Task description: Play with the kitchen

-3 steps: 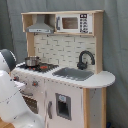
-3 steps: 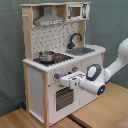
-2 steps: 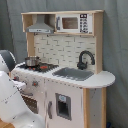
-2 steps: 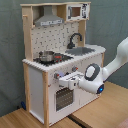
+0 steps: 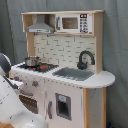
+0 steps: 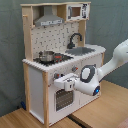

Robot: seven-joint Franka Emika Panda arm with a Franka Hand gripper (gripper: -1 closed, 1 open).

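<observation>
Pale wood and white panels made up the big toy kitchen [image 6: 60, 60], which stood right in front of your pincer [image 6: 59, 81] in the second exterior view. You had the white arm [image 6: 107, 62] reaching in from the second exterior view's right, wrist turned so the pincer faced the front panel at the level of the stove knobs. That looked chosen to get at one of the knobs, though I could not tell whether the pincer was touching it, nor whether it was spread or pressed together. Above the pincer, a small steel pot [image 6: 47, 56] sat on the black-and-red hob [image 6: 52, 59], left clear. Further along the counter, away from the pincer, lay the grey sink [image 6: 82, 50] under the curved black faucet [image 6: 75, 39].
</observation>
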